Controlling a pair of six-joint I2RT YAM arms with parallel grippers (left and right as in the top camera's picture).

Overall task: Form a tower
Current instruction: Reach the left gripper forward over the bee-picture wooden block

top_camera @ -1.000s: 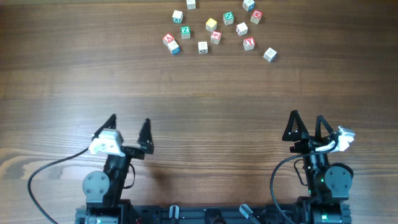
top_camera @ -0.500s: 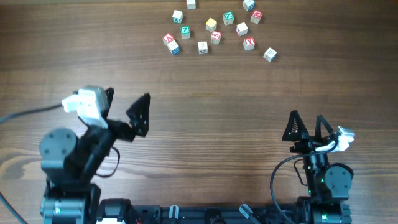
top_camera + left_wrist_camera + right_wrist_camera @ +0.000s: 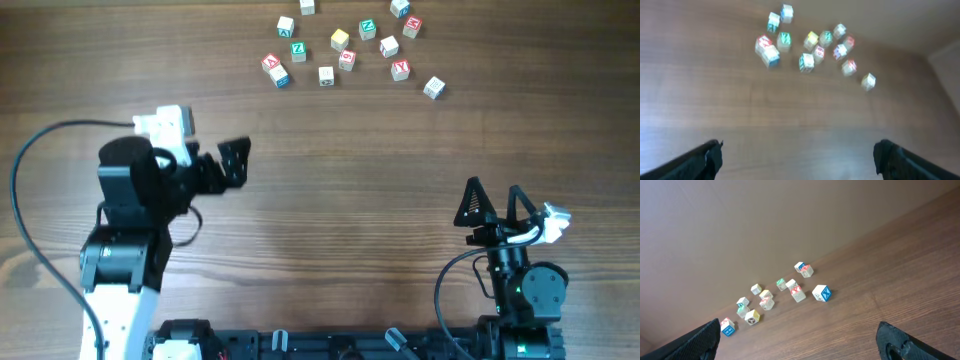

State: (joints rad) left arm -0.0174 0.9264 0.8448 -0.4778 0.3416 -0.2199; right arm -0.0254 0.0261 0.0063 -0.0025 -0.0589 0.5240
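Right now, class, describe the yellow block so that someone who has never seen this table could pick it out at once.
Look to the far end of the wooden table, where small letter blocks lie scattered. Near the middle of that scatter sits the yellow block. It alone has a yellow top; its neighbours' tops are white, or red or green with white letters.

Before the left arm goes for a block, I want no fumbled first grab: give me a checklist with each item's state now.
1. Left gripper jaws open: ok.
2. Right gripper open, by its base: ok.
3. Both grippers empty: ok.
4. Small wooden letter cubes in left wrist view: ok, blurred.
5. Pale-topped, blue-edged wooden cube already a stack: cannot tell.
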